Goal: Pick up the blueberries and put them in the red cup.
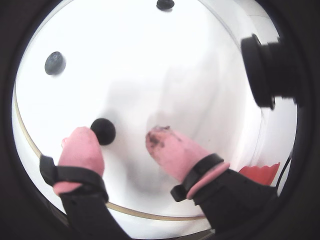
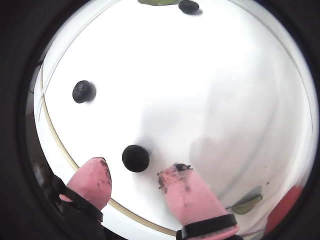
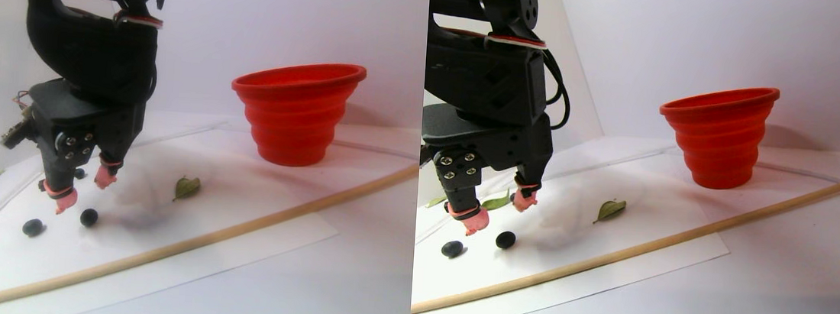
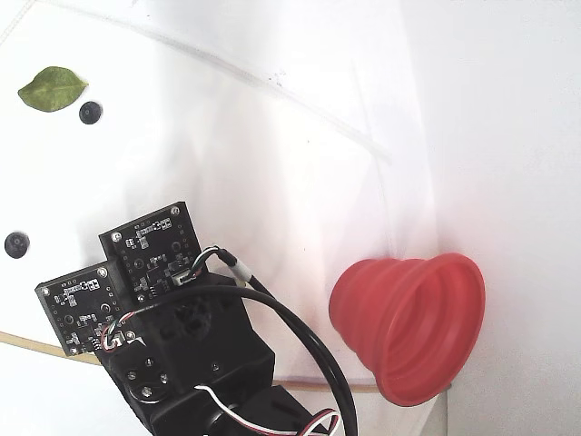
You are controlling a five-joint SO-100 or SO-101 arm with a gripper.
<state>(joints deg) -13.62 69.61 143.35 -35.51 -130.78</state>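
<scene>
In both wrist views the end effector (image 1: 127, 137) stands spread apart low over the white worktop (image 1: 175, 75), its two pink-capped fingertips (image 2: 186, 192) stained dark at the ends and grasping nothing. One of the blueberries (image 1: 103, 131) lies between them near the bottom of the frame, touching or just beside the left fingertip in a wrist view; in another wrist view the same berry (image 2: 135, 158) sits in the gap, apart from both tips. A second berry (image 1: 54, 63) lies in the upper left, and a third (image 1: 165, 4) at the top edge. In the stereo pair view the red cup (image 3: 297, 113) stands upright right of centre, well apart from the end effector, with a green leaf (image 3: 187, 187) on the sheet between them and a thin wooden rod (image 3: 232, 231) in front of them. The fixed view shows the red cup (image 4: 408, 322) in the lower right.
</scene>
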